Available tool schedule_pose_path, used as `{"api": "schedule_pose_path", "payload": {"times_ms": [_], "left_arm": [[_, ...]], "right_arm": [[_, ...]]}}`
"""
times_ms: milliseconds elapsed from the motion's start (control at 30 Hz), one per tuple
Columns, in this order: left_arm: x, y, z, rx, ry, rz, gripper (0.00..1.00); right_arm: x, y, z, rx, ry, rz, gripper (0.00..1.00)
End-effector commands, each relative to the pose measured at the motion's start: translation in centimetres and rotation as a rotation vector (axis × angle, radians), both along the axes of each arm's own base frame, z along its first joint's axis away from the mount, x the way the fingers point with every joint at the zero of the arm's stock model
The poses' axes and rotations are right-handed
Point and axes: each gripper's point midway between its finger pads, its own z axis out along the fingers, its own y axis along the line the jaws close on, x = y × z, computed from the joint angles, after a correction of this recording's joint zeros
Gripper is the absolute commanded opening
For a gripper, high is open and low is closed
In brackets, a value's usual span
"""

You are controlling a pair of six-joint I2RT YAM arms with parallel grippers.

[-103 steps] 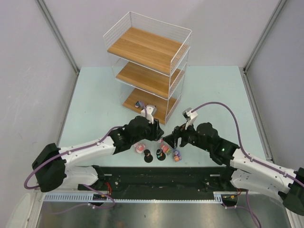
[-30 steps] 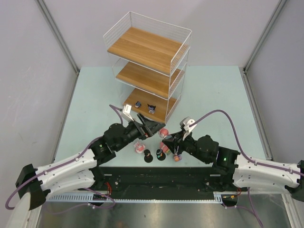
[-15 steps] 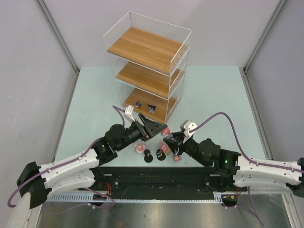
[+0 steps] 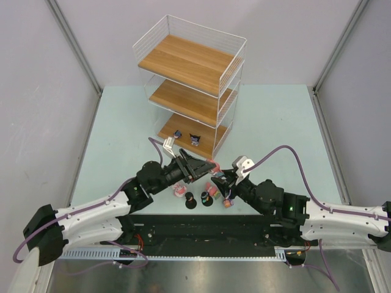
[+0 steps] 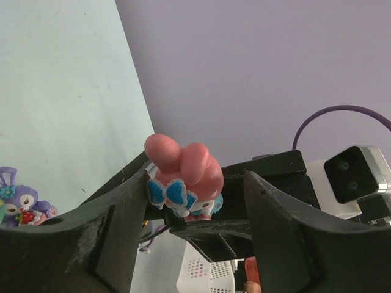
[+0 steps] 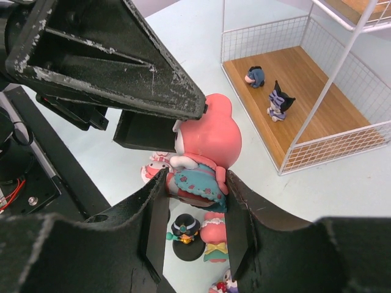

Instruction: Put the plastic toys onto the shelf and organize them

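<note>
My right gripper is shut on a pink-headed figurine in a teal dress, held high above the table in front of the shelf. My left gripper has come round the same figurine. Its jaws stand on either side of the head: one finger touches the toy and a gap shows at the other. Two small dark toys stand on the shelf's bottom board. Below the grippers on the table are a dark-haired toy on a black base, a pink-and-white one and a purple bunny.
Several loose toys are clustered at the near table edge between the two arms. The shelf's white wire side is behind the held figurine. The black base rail runs along the front.
My left gripper has slid right and its jaws have widened around the pink figurine. The right gripper has closed on the toy.
</note>
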Motion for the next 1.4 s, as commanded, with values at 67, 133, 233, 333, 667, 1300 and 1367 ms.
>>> {"api": "schedule_pose_path", "payload": {"times_ms": [67,133,233,333,667,1300,1367], "left_arm": [[-0.6,-0.1,1.4,-0.068,-0.013,-0.026,0.61],[-0.7,-0.3,1.4,-0.077,-0.009,-0.036,0.61],[-0.7,-0.4,1.4,-0.085,-0.005,-0.039,0.62],[-0.7,-0.4,1.5,-0.087,-0.007,-0.042,0.61],[-0.9,-0.7,1.7,-0.091,-0.012,-0.058,0.57],[0.1,0.1,0.6,0.016,-0.068,0.009,0.00],[0.9,1.0,-0.4,0.083,-0.080,0.060,0.00]], "right_arm": [[0.2,-0.3,1.9,0.063,-0.024,-0.021,0.00],[0.1,-0.1,1.9,0.065,-0.023,-0.013,0.00],[0.0,0.0,1.8,0.063,-0.021,-0.007,0.00],[0.0,0.2,1.6,0.055,-0.018,-0.007,0.00],[-0.1,0.5,1.2,0.041,-0.018,-0.006,0.00],[-1.3,-0.9,3.0,0.116,0.003,0.033,1.00],[-1.7,-1.8,3.7,0.131,-0.010,0.050,1.00]]}}
